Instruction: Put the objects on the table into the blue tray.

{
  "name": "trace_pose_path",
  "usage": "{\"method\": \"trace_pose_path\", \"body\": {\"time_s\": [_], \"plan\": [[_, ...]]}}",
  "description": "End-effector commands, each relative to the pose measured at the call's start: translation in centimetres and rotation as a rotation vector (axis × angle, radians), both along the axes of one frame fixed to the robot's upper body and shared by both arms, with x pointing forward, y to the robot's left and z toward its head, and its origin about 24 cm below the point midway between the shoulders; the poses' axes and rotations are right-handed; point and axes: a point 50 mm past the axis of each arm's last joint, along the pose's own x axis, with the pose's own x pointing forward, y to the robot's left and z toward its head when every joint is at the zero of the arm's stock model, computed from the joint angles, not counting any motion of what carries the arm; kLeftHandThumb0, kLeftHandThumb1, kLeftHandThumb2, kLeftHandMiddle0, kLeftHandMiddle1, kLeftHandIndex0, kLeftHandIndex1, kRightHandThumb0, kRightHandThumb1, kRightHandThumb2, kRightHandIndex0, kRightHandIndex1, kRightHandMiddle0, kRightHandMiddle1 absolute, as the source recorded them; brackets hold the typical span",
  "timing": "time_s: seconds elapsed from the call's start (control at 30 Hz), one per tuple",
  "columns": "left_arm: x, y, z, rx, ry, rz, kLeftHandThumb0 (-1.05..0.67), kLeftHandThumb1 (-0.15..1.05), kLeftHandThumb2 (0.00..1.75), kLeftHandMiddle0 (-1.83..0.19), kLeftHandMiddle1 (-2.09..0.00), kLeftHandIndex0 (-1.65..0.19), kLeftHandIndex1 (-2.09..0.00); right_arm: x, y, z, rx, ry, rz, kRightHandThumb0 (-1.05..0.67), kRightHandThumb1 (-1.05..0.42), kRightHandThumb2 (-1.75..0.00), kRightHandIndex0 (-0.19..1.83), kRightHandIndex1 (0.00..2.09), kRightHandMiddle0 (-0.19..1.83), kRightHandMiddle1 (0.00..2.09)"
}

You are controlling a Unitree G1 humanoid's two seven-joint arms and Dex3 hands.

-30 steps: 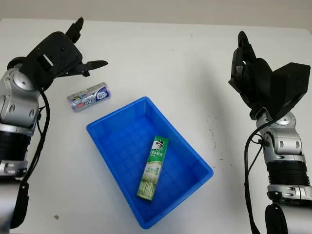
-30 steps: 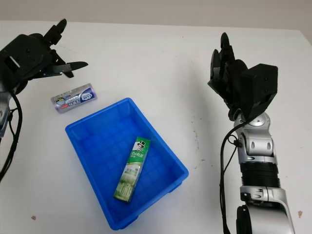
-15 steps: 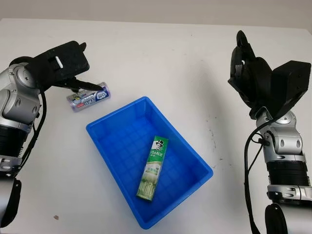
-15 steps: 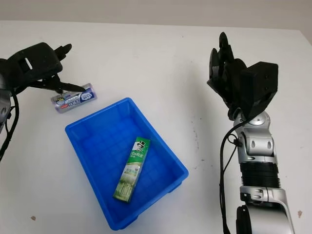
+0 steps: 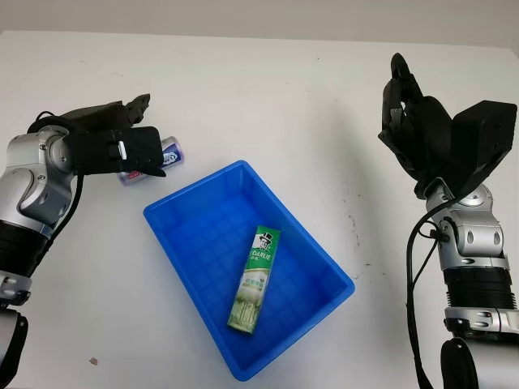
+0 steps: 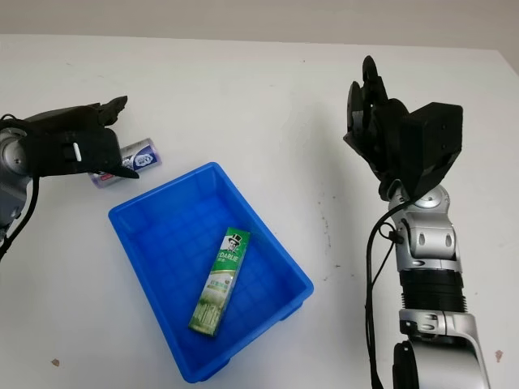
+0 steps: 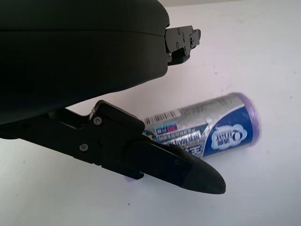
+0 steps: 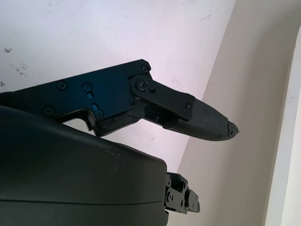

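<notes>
From the head camera I see the blue tray [image 5: 195, 235] sitting askew in the middle of the white desk [image 5: 268, 105], and it holds one thing: a green toothpaste box [image 5: 255, 279] lying lengthwise on its floor. To the tray's far-left corner, out on the desk, lies a small silver and purple can [image 5: 169, 152] on its side, near the tray but apart from it. My left robot hand [image 5: 122, 146] is down over that can and covers most of it, so just one end shows past the black shell; I cannot tell from here whether the fingers have closed on it. My right robot hand [image 5: 413, 121] is open, raised above the right side of the desk, well apart from the tray, holding nothing. On the left wrist camera the can [image 7: 207, 129] lies on the desk with its barcode and blue label facing up; one black finger [image 7: 174, 165] reaches across in front of it and another part of the hand sits beyond it, with desk showing between that part and the can. On the right wrist camera two black fingers extend past the desk's edge.
</notes>
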Motion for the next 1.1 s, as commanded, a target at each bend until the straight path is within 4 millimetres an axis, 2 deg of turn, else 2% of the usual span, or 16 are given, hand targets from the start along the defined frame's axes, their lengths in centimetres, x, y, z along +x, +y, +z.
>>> {"method": "trace_pose_path", "body": {"time_s": [0.0, 0.2, 0.23, 0.27, 0.3, 0.33, 0.43, 0.47, 0.5, 0.53, 0.6, 0.67, 0.73, 0.8, 0.9, 1.07], "plan": [[-0.2, 0.5, -0.1, 0.031, 0.011, 0.008, -0.87, 1.05, 0.08, 0.19, 0.0, 0.19, 0.0, 0.1, -0.1, 1.0, 0.004, -0.027, 0.003, -0.69, -1.05, -0.82, -0.19, 0.0, -0.19, 0.0], [-0.4, 0.4, -0.6, -0.016, -0.003, 0.034, -0.84, 0.99, 0.05, 0.09, -0.05, 0.15, -0.02, 0.1, -0.1, 1.2, 0.012, -0.028, 0.008, -0.68, -1.05, -0.82, -0.19, 0.0, -0.19, 0.0], [-0.4, 0.4, -0.7, -0.022, -0.006, 0.035, -0.83, 0.97, 0.06, 0.15, -1.1, 0.08, -0.05, 0.1, -0.1, 1.2, 0.012, -0.028, 0.006, -0.67, -1.05, -0.83, -0.19, 0.0, -0.19, 0.0], [-0.5, 0.3, -0.7, -0.023, -0.008, 0.036, -0.82, 0.96, 0.06, 0.14, -1.53, 0.05, -0.07, 0.1, -0.1, 1.2, 0.013, -0.028, 0.005, -0.67, -1.05, -0.83, -0.19, 0.0, -0.19, 0.0], [-0.5, 0.3, -0.9, -0.018, -0.005, 0.045, -0.82, 0.95, 0.06, 0.09, -1.8, 0.01, -0.09, 0.0, -0.1, 1.2, 0.013, -0.028, 0.003, -0.66, -1.05, -0.83, -0.19, 0.0, -0.19, 0.0], [-0.6, 0.3, -1.1, -0.017, -0.002, 0.05, -0.8, 0.95, 0.06, -0.06, -1.95, -0.12, -0.16, 0.0, -0.1, 1.2, 0.017, -0.028, 0.0, -0.66, -1.05, -0.84, -0.19, 0.0, -0.19, 0.0], [-0.8, 0.4, -1.6, -0.018, -0.005, 0.05, -0.78, 0.95, 0.06, -0.15, -1.91, -0.35, -0.43, 0.0, -0.1, 1.3, 0.029, -0.026, -0.001, -0.66, -1.05, -0.83, -0.19, 0.0, -0.19, 0.0], [-0.8, 0.4, -1.8, -0.01, -0.006, 0.046, -0.73, 0.96, 0.06, -0.15, -1.94, -0.31, -0.89, 0.0, -0.1, 1.3, 0.031, -0.027, 0.002, -0.66, -1.05, -0.83, -0.19, 0.0, -0.19, 0.0], [-0.9, 0.3, -2.0, 0.014, -0.004, 0.038, -0.71, 0.97, 0.06, -0.14, -1.97, -0.26, -1.18, 0.0, -0.1, 1.2, 0.037, -0.029, 0.0, -0.66, -1.05, -0.83, -0.19, 0.0, -0.19, 0.0], [-1.0, 0.3, -2.1, 0.032, -0.002, 0.032, -0.67, 1.01, 0.06, -0.26, -2.03, -0.18, -1.47, 0.0, -0.2, 1.2, 0.042, -0.03, -0.002, -0.66, -1.05, -0.82, -0.19, 0.0, -0.19, 0.0], [-1.1, 0.2, -2.4, 0.072, -0.001, 0.01, -0.61, 1.04, 0.1, -0.44, -2.08, -0.07, -1.81, 0.0, -0.2, 1.2, 0.045, -0.029, -0.006, -0.66, -1.05, -0.81, -0.19, 0.0, -0.19, 0.0], [-1.2, 0.2, -2.6, 0.102, 0.009, -0.005, -0.59, 1.05, 0.16, -0.53, -2.09, -0.01, -1.99, 0.0, -0.2, 1.2, 0.045, -0.027, -0.007, -0.65, -1.05, -0.81, -0.19, 0.0, -0.19, 0.0], [-1.2, 0.1, -2.9, 0.107, 0.017, -0.027, -0.55, 1.05, 0.24, -0.59, -2.09, 0.03, -2.02, 0.0, -0.2, 1.3, 0.041, -0.025, -0.011, -0.65, -1.05, -0.81, -0.19, 0.0, -0.19, 0.0], [-1.2, 0.0, -3.1, 0.1, 0.008, -0.055, -0.53, 1.05, 0.38, -0.99, -2.09, -0.35, -2.08, 0.0, -0.2, 1.3, 0.044, -0.023, -0.014, -0.65, -1.05, -0.81, -0.19, 0.0, -0.19, 0.0], [-1.2, -0.1, -3.2, 0.105, -0.017, -0.072, -0.5, 1.05, 0.48, -1.23, -2.09, -0.58, -2.09, 0.1, -0.2, 1.3, 0.049, -0.024, -0.01, -0.65, -1.05, -0.8, -0.19, 0.0, -0.19, 0.0], [-1.0, -0.2, -2.9, 0.106, -0.092, -0.107, -0.46, 1.05, 0.52, -1.27, -2.09, -0.36, -2.09, 0.2, -0.1, 1.2, 0.038, -0.015, 0.003, -0.67, -1.05, -0.8, -0.19, 0.0, -0.19, 0.0]]}}
